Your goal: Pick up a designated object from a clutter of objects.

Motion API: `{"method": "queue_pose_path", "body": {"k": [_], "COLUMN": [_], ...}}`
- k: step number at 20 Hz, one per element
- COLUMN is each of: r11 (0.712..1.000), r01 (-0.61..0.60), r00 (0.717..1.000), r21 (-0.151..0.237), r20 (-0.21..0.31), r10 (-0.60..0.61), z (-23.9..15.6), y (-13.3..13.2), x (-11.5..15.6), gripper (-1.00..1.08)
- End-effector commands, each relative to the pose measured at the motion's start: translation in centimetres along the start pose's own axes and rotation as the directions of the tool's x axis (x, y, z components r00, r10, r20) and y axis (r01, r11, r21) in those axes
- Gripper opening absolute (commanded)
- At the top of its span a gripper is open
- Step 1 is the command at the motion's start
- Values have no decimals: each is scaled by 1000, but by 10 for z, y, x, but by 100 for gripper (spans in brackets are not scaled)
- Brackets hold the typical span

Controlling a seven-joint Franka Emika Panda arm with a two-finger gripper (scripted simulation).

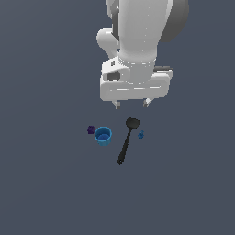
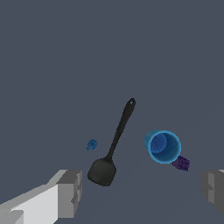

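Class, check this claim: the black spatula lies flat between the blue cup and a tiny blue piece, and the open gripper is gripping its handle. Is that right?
Not quite. The gripper grips nothing: in the exterior view it hangs open above the black spatula, clear of it. The rest holds: the spatula lies flat between the blue cup and the tiny blue piece.

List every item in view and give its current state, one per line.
Gripper: jaws open wide, empty, above the objects.
Black spatula: lying flat, not gripped.
Blue cup: upright, opening facing up, looks empty.
Purple piece: on the surface close beside the cup.
Small blue piece: on the surface beside the spatula.
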State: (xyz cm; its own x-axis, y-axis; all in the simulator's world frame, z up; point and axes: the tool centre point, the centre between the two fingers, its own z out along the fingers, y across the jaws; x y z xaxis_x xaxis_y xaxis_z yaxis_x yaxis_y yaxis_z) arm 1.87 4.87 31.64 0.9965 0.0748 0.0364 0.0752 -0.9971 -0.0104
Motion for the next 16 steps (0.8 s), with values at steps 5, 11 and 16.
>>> {"method": "queue_pose_path", "body": {"k": [5,11,16], "r11": [999,994,983], "r01": [-42,-109,-183], "r00": [999,994,983], "r21": [-2,-5,-10], "r20": [5,12,18], "r10": [42,109,183], "z": [32,84,139], "y": [-2,-5,-9], "x": [2,0,-8], "gripper": [100,100,100]}}
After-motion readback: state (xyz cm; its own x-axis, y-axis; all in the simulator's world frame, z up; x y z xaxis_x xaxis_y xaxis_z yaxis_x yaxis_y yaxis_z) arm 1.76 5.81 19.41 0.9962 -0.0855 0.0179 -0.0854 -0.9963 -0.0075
